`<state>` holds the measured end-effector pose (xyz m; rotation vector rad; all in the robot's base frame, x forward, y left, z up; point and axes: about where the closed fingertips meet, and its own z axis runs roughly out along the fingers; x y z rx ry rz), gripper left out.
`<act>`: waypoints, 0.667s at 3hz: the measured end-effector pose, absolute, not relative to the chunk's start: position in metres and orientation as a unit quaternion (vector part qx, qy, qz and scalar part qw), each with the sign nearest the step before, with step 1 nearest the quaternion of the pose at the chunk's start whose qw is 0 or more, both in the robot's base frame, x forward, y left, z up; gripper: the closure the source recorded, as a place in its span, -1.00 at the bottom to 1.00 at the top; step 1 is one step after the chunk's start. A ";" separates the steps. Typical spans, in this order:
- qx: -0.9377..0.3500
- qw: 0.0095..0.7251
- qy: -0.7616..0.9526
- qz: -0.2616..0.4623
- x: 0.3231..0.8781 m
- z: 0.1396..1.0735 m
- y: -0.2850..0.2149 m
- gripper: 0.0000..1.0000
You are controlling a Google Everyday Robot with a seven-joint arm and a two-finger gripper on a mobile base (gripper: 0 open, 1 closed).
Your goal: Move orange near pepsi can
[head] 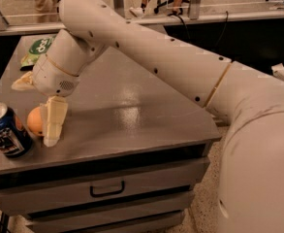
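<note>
The cream gripper (39, 103), fingers spread, hangs at eight o'clock over the dull grey table (132, 106). At its six o'clock lies the plain orange fruit (34, 122). At the fruit's eight o'clock stands the can (6, 132), dark blue with red-and-white marking and a silver top. At eleven o'clock on the table lies a green bag (37, 50) with white lettering.

Single view, mounted high by the shoulder of the arm (156, 57). Looks down and leftward across the table (132, 106). Sits close: arm fills the right foreground, cropped by the edge. Takes in most of the tabletop, the drawers (107, 188) below, and floor beyond. Shows the gripper (39, 106) at lower left, above the near-left corner, beside orange (35, 123) and can (6, 132).
</note>
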<state>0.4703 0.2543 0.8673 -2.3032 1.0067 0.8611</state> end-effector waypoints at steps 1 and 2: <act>-0.838 0.253 0.382 0.297 0.467 0.874 0.240 -1.00; -0.838 0.253 0.382 0.297 0.467 0.874 0.240 -1.00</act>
